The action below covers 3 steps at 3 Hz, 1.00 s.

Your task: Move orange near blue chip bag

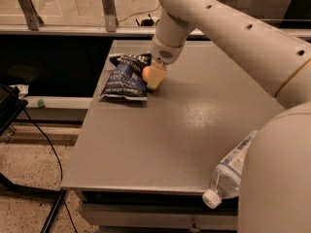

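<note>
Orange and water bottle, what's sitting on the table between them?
Nothing. In the camera view, the gray table is bare between the orange and the water bottle. The tool is at the orange, beside the blue chip bag.

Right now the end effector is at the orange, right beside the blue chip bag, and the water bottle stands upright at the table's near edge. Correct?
Not quite. The camera view shows the water bottle lying on its side at the table's near edge. The rest holds: the end effector is at the orange, right beside the blue chip bag.
</note>
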Tool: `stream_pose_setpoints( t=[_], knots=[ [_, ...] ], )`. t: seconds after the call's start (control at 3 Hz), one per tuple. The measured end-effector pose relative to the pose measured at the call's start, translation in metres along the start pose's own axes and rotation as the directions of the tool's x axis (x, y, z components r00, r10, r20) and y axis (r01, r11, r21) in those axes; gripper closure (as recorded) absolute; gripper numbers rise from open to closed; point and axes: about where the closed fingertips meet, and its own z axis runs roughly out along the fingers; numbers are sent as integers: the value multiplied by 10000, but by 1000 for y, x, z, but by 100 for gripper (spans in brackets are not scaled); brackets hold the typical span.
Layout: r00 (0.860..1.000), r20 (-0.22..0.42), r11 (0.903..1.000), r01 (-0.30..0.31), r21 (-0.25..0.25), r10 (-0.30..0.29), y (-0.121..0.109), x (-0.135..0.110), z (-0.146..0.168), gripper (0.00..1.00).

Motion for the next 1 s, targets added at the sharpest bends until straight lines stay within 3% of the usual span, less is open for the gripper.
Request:
stream_pose_setpoints(
  t=[0.33, 0.67, 1.0],
  knots=[
    [10000, 91, 10000, -1, -53, 1, 1, 0, 0, 0],
    [9989, 464, 9998, -98, 161, 91, 0, 2, -16, 0],
    [9944, 1022, 9966, -331, 757, 252, 3, 13, -49, 0]
  ],
)
